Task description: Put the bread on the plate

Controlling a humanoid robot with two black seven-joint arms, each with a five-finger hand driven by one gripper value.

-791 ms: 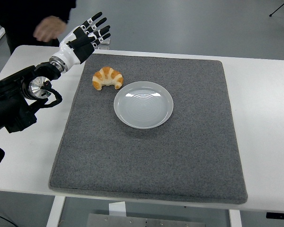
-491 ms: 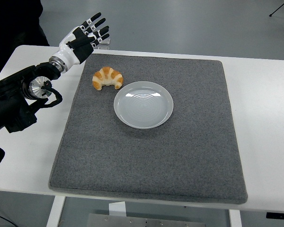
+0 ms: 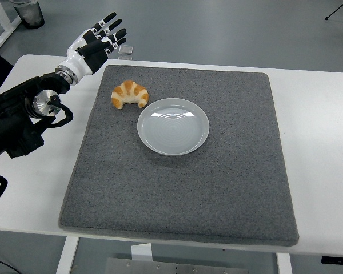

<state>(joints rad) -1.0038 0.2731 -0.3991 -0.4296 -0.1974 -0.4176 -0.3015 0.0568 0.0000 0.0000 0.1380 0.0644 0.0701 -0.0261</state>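
Upper left of centre in the frame, a golden croissant [image 3: 130, 95] lies on a grey felt mat [image 3: 183, 188], its curved ends pointing down toward the near edge. Just to its lower right sits a round white plate [image 3: 173, 126] with faint concentric rings, its rim very close to the pastry's right tip; whether the two touch cannot be told. Nothing lies on the plate. The mat covers most of a white table [image 3: 320, 142], whose bare surface shows along the left and right sides of the frame.

At the upper left, the robot's left hand [image 3: 93, 43] hangs above the table's far corner, well up and to the left of the croissant, palm raised and its black-and-white fingers [image 3: 107, 20] spread wide, holding nothing. Its black arm [image 3: 14, 120] enters from the left edge, with a shiny metal joint [image 3: 42, 103] near the wrist. A small clear object [image 3: 124, 50] rests beyond the mat's far edge, and a dark bin [image 3: 30, 12] stands on the floor in the top left corner.
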